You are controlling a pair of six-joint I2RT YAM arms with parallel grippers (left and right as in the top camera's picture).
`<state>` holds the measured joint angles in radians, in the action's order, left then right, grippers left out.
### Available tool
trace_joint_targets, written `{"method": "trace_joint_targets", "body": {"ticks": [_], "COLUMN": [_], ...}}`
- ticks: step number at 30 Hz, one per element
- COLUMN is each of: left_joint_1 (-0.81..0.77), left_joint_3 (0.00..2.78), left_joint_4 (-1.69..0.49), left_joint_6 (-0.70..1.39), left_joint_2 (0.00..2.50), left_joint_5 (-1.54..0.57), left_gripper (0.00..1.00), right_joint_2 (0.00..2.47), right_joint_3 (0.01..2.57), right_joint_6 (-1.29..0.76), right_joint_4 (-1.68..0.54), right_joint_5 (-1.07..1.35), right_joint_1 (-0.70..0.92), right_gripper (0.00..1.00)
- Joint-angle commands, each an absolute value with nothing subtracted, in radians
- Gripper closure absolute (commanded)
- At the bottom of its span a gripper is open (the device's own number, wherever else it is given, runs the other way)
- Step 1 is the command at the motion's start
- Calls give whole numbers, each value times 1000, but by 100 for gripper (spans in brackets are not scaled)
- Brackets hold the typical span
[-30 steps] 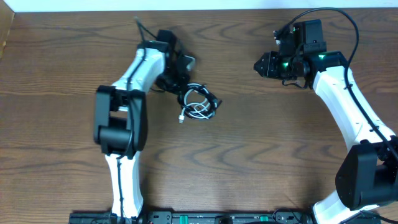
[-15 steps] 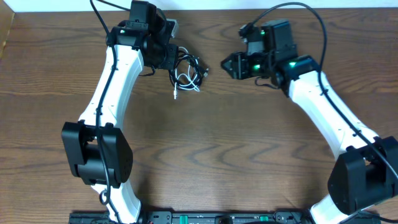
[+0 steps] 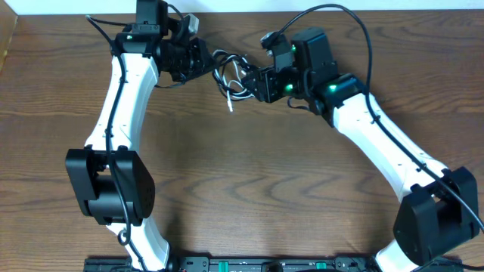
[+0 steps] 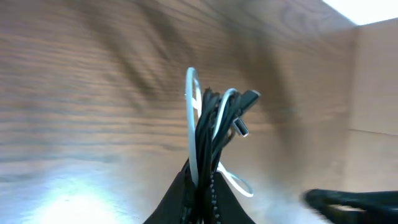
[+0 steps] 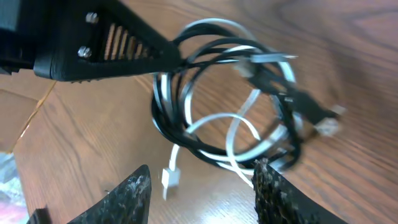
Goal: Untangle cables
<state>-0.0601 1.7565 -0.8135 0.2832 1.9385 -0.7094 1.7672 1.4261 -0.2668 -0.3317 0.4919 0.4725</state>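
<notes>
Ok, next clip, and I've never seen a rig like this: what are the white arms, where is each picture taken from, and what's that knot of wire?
These are two robot arms at a wooden table, each ending in two fingers. The wide picture looks down from above; the other two come from a camera on each wrist. The knot is two thin cords wound together: a black cable and a white cable. The left fingers are shut on the bundle. The right fingers are open, close by the loops, holding nothing.
</notes>
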Motion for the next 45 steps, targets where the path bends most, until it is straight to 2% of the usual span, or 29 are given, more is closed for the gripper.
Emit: {"method": "trace_joint_targets", "body": {"ticks": [1, 10, 18, 24, 29, 38, 39, 41, 42, 45], "left_joint_1": [-62, -63, -63, -63, -63, -63, -63, -63, -63, -63], "left_joint_3": [1787, 1787, 1787, 1787, 1787, 1787, 1787, 1787, 1787, 1787], "left_joint_4": [-813, -825, -829, -840, -863, -874, -874, -875, -876, -876], "left_joint_6": [398, 418, 418, 418, 417, 417, 417, 417, 417, 412], "left_joint_2": [1945, 1945, 1945, 1945, 1945, 1945, 1945, 1945, 1945, 1945], "left_joint_5": [-849, -902, -905, -906, -906, -909, -909, -908, -908, -904], "left_gripper": [92, 93, 93, 93, 92, 92, 92, 92, 92, 93], "right_joint_2": [1767, 1769, 1769, 1769, 1770, 1835, 1836, 1837, 1837, 1837], "right_joint_3": [1437, 1437, 1437, 1437, 1429, 1427, 1427, 1427, 1427, 1427], "right_joint_6": [-253, -236, -69, 48, 56, 54, 55, 62, 61, 60], "right_joint_4": [-329, -334, -334, -348, -346, -302, -301, -294, -287, -280], "right_joint_5": [500, 500, 421, 363, 274, 324, 322, 308, 300, 289], "right_joint_1": [495, 520, 577, 604, 610, 624, 628, 633, 633, 629], "right_gripper": [51, 51, 50, 57, 68, 72, 75, 88, 98, 99]}}
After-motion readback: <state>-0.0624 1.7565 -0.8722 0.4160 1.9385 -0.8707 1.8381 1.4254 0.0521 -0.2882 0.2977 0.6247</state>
